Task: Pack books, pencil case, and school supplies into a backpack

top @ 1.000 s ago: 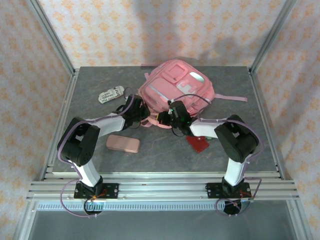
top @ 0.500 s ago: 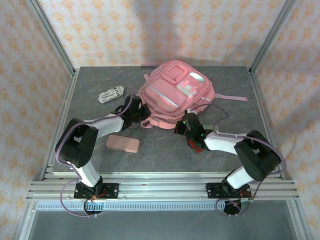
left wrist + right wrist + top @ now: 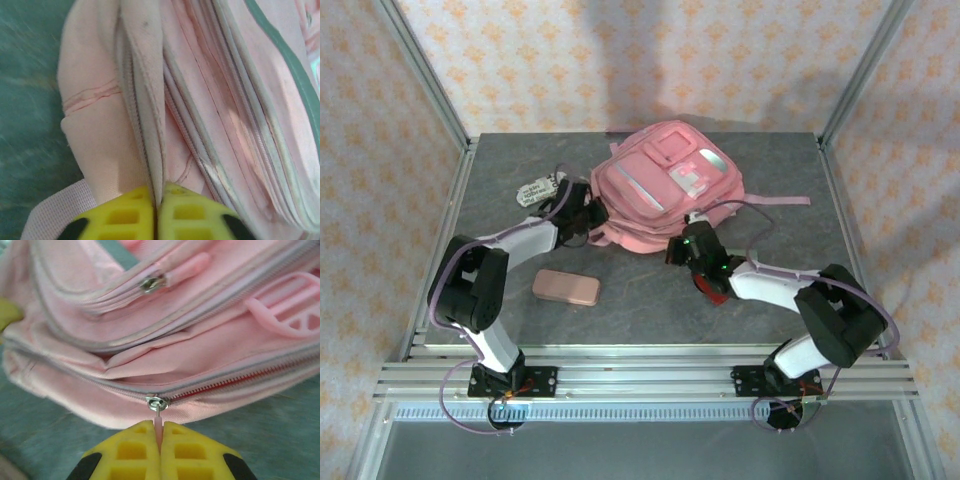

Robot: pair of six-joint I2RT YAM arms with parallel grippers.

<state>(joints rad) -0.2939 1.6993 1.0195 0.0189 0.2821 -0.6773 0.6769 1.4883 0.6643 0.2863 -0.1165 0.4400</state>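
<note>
The pink backpack (image 3: 665, 190) lies flat at the table's back middle. My left gripper (image 3: 587, 214) is at its left near corner, shut on a fold of the backpack's pink fabric (image 3: 142, 95) beside a zip line. My right gripper (image 3: 684, 249) is at the near edge, shut on the pink zipper pull (image 3: 159, 426) just below the metal slider (image 3: 157, 402); red zip teeth show to the slider's right. The pink oblong pencil case (image 3: 565, 287) lies near the left arm. A red square pad (image 3: 714, 292) peeks from under the right forearm. The books are out of view.
A small white patterned pouch (image 3: 534, 190) lies on the grey table (image 3: 650, 310) left of the backpack, close to my left gripper. Pink straps (image 3: 775, 200) trail right from the backpack. Metal frame posts (image 3: 425, 85) stand at the back corners.
My right arm swung right, its gripper now at the backpack's near edge. My left gripper moved up and left, and the backpack barely shifted.
</note>
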